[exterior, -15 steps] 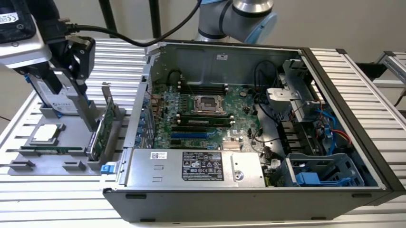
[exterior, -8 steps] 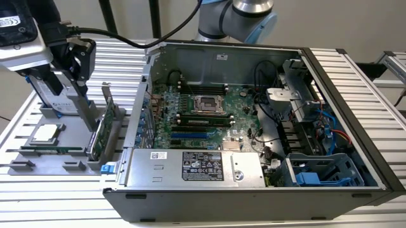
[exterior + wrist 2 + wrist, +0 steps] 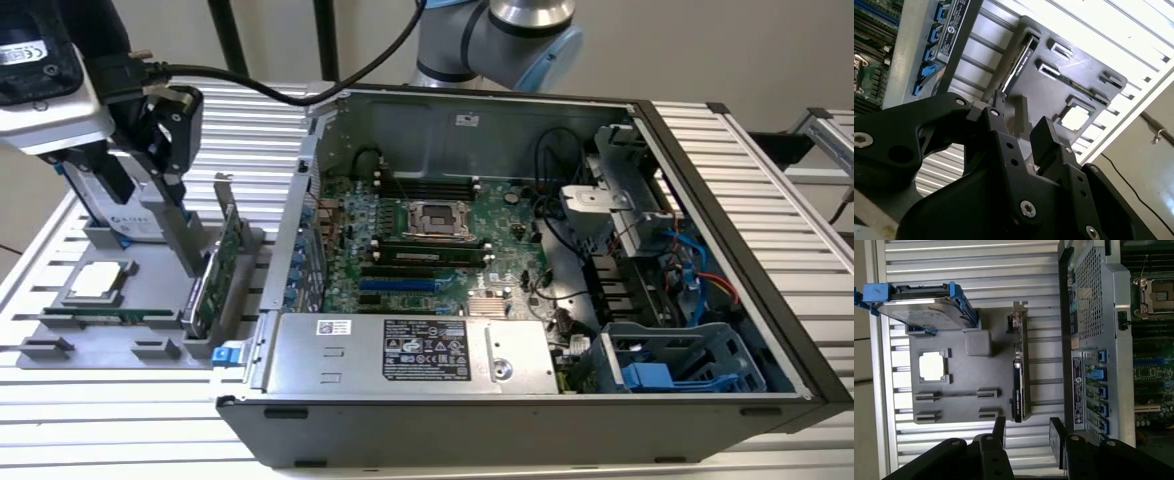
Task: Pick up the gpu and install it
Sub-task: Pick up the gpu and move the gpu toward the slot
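Exterior view: gripper (image 3: 168, 175) hangs above grey holder (image 3: 147, 272) — gpu (image 3: 218, 265) stands there on edge, outside the computer case (image 3: 534, 435). Second wrist view: jaws apart, empty. First wrist view: gpu (image 3: 1019, 385) untouched, in line with the gap.

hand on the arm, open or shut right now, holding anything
hand: open, holding nothing; the gpu stands on edge in the grey tray.

Claw (image 3: 1019, 120) hides gpu (image 3: 1022, 56)'s end (second wrist view).
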Controlling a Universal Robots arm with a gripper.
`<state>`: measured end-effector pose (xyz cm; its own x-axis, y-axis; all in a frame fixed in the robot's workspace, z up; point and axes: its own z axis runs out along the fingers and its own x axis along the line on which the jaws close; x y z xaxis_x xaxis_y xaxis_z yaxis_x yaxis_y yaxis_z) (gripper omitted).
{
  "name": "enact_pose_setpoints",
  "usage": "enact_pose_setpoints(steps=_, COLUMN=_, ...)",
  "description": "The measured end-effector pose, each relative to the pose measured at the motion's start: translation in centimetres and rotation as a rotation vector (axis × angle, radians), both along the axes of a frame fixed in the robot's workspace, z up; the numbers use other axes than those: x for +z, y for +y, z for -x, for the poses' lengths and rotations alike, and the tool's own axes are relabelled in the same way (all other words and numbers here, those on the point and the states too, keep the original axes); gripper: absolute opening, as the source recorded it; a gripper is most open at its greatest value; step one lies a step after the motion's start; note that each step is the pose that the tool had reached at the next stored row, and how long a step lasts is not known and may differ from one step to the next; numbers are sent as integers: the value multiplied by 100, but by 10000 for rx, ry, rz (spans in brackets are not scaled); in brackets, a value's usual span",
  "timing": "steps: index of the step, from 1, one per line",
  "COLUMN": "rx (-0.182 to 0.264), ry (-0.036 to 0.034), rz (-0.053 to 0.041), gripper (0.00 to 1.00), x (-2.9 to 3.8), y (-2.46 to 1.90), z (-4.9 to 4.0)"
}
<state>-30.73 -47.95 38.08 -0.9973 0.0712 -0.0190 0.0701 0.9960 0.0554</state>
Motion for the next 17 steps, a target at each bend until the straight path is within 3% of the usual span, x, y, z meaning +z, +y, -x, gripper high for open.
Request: enact_pose_setpoints(steps=17, rx=0, ry=0, rz=0, gripper=100, x=-65, y=0, z=0)
